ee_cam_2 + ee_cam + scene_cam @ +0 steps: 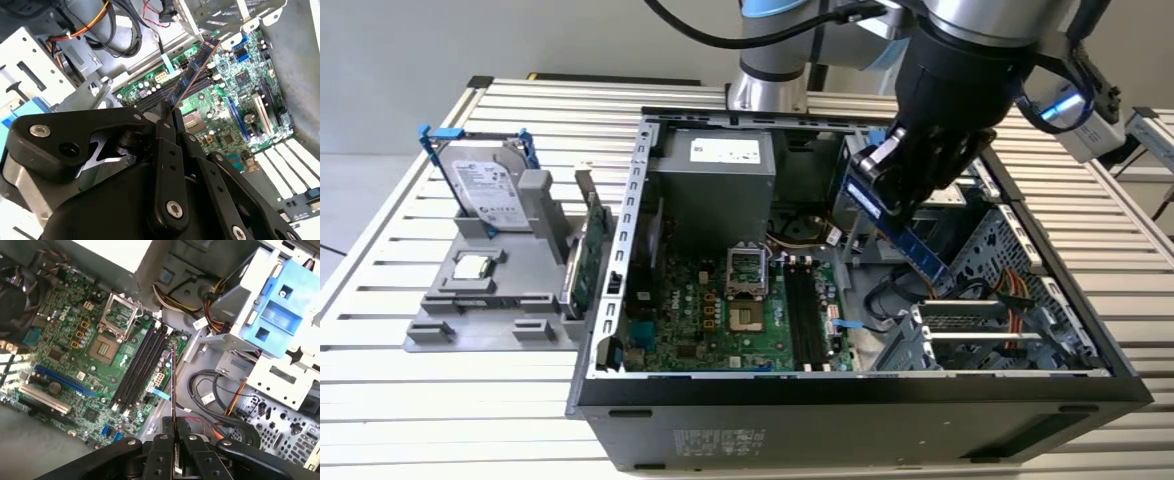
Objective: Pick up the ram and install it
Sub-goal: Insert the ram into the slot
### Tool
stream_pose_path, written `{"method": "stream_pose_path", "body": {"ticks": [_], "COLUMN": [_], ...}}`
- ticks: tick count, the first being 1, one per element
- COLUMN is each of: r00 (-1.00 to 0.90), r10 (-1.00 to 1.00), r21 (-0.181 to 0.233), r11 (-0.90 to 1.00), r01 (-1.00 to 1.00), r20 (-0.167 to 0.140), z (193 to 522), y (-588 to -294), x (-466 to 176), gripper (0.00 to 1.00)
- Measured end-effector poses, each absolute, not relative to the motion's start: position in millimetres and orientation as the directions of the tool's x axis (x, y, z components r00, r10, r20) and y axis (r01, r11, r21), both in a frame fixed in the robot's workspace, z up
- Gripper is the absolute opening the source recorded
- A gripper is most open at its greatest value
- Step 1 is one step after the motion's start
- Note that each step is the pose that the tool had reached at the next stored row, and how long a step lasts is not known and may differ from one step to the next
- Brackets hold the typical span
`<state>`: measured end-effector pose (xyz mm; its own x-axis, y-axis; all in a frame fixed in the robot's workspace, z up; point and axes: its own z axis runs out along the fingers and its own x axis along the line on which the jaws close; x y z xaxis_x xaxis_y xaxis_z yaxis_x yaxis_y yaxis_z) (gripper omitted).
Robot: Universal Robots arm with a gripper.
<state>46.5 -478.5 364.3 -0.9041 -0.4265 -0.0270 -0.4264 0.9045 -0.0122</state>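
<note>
In the exterior view, an open computer case (854,390) lies on the slatted table (400,400), its motherboard (720,310) exposed. The claw (907,205) hangs above the case interior, clenched on the ram (903,232), which tilts over the drive cage. A grey holder (494,300) beside the case carries a hard drive (491,190).

In the second wrist view, the ram (192,75) projects from the claw (167,117) over the motherboard (240,100).

In the first wrist view, the ram (173,385) appears edge-on, just beside the dark memory slots (142,367). Little print is readable.
</note>
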Motion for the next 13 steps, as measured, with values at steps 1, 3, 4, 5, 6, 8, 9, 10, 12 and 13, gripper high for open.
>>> {"method": "stream_pose_path", "body": {"ticks": [1,3,4,5,6,8,9,10,12,13], "r00": [-0.911,-0.926,-0.933,-0.939,-0.945,-0.955,-0.96,-0.964,-0.971,-0.974], "r10": [-0.411,-0.378,-0.36,-0.344,-0.327,-0.294,-0.279,-0.264,-0.239,-0.225], "r21": [-0.012,-0.012,-0.012,-0.012,-0.012,-0.012,-0.012,-0.012,-0.012,-0.012], "r11": [0.912,0.926,0.933,0.939,0.945,0.956,0.96,0.964,0.971,0.974], "r01": [-0.411,-0.377,-0.36,-0.343,-0.326,-0.294,-0.278,-0.264,-0.238,-0.225], "r20": [-0.027,-0.027,-0.027,-0.027,-0.027,-0.027,-0.027,-0.027,-0.027,-0.027], "z": [364.2,363.7,363.5,363.3,363.1,362.7,362.6,362.5,362.1,362.0], "y": [-478.5,-478.6,-478.6,-478.6,-478.6,-478.6,-478.6,-478.6,-478.6,-478.6], "x": [46.5,46.5,46.5,46.5,46.5,46.5,46.5,46.5,46.5,46.5], "gripper": [0.0,0.0,0.0,0.0,0.0,0.0,0.0,0.0,0.0,0.0]}}
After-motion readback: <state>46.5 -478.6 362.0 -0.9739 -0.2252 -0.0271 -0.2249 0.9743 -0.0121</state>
